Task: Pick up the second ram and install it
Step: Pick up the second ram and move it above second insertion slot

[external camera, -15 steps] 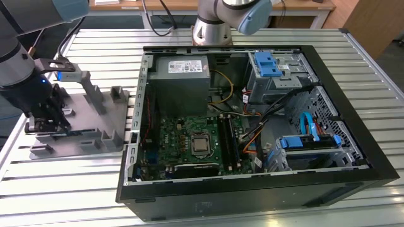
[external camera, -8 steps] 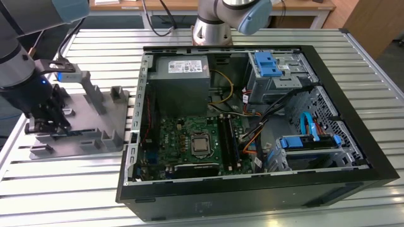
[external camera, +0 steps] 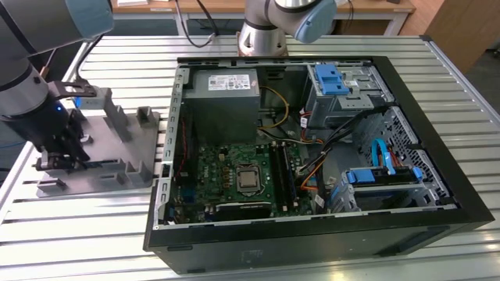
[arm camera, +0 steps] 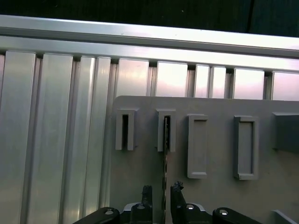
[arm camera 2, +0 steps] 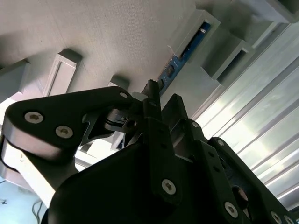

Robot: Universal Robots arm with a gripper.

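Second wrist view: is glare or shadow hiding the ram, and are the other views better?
Second wrist view: strong glare on the table slats, yet the second ram shows blue and unshadowed in the grey tray; the end effector is dark. First wrist view: sheen on the slats, tray evenly lit. Exterior view: even light, no strong glare.

The open black computer case (external camera: 312, 237) on the ribbed aluminium table (external camera: 78, 234) is seen from well above, at a slant, in the exterior view, with the flat grey plastic tray (external camera: 98, 132) at the exterior view's left. That tray is viewed closely from straight above in the first wrist view and obliquely, very near, past the black gripper (arm camera 2: 163, 93) in the second wrist view. Tray and table are shared by all three views.
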